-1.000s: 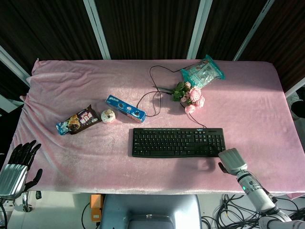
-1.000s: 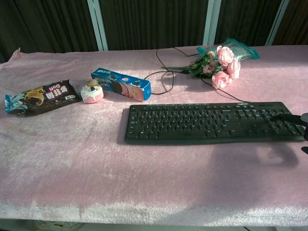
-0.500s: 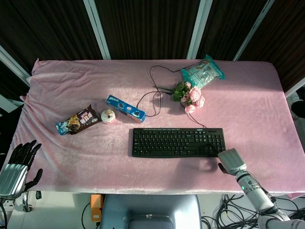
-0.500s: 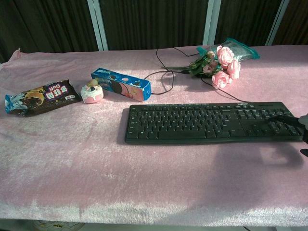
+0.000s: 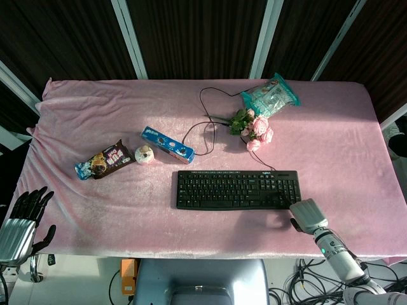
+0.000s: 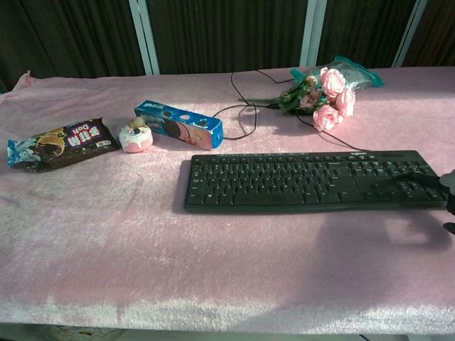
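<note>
Right hand (image 5: pixel 308 215) at right end of flat black plastic keyboard (image 5: pixel 236 189), long axis left-right, fingers on keys; grip state indeterminable.

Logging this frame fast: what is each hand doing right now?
Left hand: open, fingers apart, holding nothing, off the table edge.
Right hand: at the keyboard's right end; open or shut cannot be told.

No small print on any wrapper is legible.

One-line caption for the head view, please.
Right hand at the black keyboard's right end on a pink cloth; left hand open off its corner.
</note>
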